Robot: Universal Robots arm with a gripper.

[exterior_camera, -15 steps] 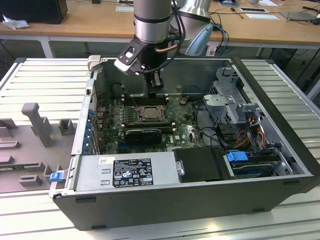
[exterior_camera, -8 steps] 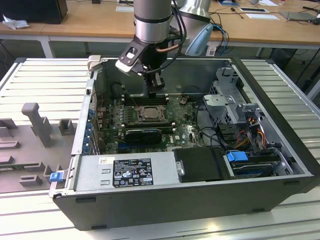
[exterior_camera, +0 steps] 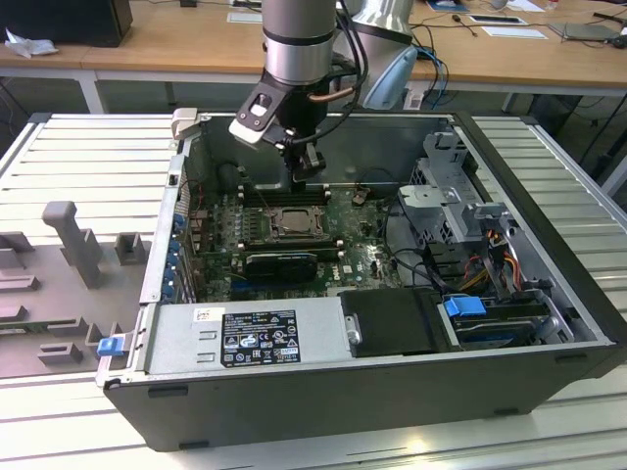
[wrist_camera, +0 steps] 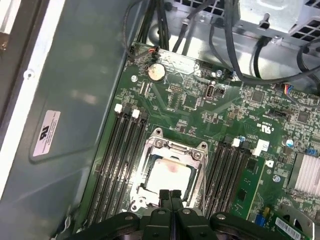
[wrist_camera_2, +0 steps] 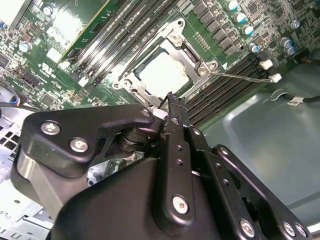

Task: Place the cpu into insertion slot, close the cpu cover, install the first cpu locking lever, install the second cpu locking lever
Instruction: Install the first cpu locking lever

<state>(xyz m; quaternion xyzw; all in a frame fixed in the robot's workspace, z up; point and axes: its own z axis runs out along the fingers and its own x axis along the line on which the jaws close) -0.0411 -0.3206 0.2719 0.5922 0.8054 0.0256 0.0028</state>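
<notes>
1. As I hang over the open computer case (exterior_camera: 392,382) on the ribbed grey bench (exterior_camera: 88,157), my gripper (exterior_camera: 305,179) points down into it; the green board (wrist_camera: 200,105) lies flat on the floor of the case.
2. My two fingers (wrist_camera: 162,200) are pressed together, side by side; in both wrist views their dark tips meet in one thin line.
3. The insertion slot (exterior_camera: 291,221) sits in the middle of the board; long black memory slots (wrist_camera: 117,160) run along two sides of it.
4. The cpu (wrist_camera: 167,172) lies inside the slot; its pale, shiny face looks up at me.
5. The cpu cover (wrist_camera: 175,148) lies flat on top; it is a grey metal frame, and the cpu shows through its big hole.
6. My tips hang just above one edge of the slot; in the exterior view they are a little apart from it, not touching.
7. In the second wrist view a thin metal rod (wrist_camera_2: 240,76) runs out from one corner of the slot, across the memory slots; I cannot tell if it is hooked down.
8. A round silver battery (wrist_camera: 156,72) sits on the board, well apart from the slot.
</notes>
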